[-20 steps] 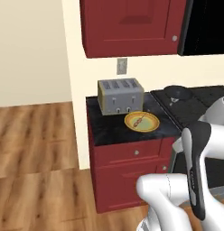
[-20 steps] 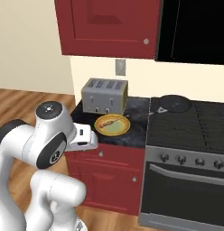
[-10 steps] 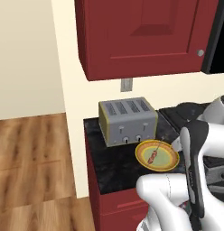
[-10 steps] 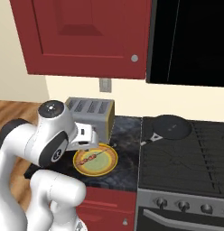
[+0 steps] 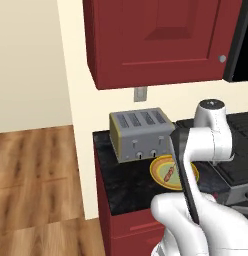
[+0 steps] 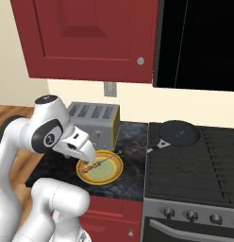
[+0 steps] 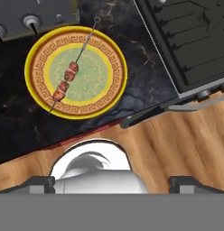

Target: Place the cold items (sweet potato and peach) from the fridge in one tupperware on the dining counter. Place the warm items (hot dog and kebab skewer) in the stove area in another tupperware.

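— How many skewers do you count, and where from the pincer (image 7: 112, 182)?

— One kebab skewer (image 7: 68, 77), lying across the one yellow plate (image 7: 108, 85). In the hand view plate and skewer sit ahead of the pincer and off to one side, well apart from its tips. Four chunks of meat sit on the stick, bunched toward its lower end; the ringed end reaches past the plate's rim.

— And the pincer itself?

— Its two dark tips stand wide apart at the bottom corners of the hand view, with nothing between them. It hangs above the front edge of the dark worktop (image 7: 145, 81), touching nothing.

— What else is around?

— One silver toaster (image 5: 140, 134) with four slots, just behind the plate, farther from the pincer. One stove (image 6: 194, 165) beside the plate, with one black pan (image 6: 178, 133) on its rear burner. One red cabinet (image 6: 88, 38) overhead, and wooden floor (image 5: 36, 185) below the worktop's edge.
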You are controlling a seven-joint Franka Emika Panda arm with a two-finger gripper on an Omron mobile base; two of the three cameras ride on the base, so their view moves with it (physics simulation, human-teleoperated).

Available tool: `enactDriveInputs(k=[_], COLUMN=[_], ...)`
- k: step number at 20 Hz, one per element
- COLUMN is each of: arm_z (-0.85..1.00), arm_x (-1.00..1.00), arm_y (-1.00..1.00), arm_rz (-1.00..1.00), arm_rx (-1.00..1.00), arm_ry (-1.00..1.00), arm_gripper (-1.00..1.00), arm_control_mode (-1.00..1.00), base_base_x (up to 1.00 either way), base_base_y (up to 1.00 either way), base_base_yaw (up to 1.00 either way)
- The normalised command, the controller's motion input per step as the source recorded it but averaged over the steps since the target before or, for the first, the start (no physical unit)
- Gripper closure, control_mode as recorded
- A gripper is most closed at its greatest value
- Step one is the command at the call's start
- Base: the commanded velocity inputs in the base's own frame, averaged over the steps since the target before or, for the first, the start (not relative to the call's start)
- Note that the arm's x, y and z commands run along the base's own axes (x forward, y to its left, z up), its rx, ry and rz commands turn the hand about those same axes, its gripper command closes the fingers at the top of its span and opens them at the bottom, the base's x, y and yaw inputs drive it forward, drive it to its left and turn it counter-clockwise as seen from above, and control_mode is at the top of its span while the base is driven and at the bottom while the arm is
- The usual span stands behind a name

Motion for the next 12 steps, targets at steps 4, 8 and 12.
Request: enactDriveInputs(k=[4, 8, 12], arm_z=[-0.16, -0.14, -0.09], arm_x=[0.01, 0.01, 0.06], arm_y=[0.07, 0.01, 0.04], arm_rz=[-0.34, -0.24, -0.22], arm_rx=[-0.02, 0.0, 0.0], arm_ry=[0.11, 0.04, 0.1], arm_gripper=[-1.0, -1.0, -1.0], arm_control_mode=[-1.0, -1.0, -1.0], base_base_x=[0.0, 0.0, 0.0], base_base_y=[0.0, 0.0, 0.0], base_base_yaw=[0.0, 0.0, 0.0])
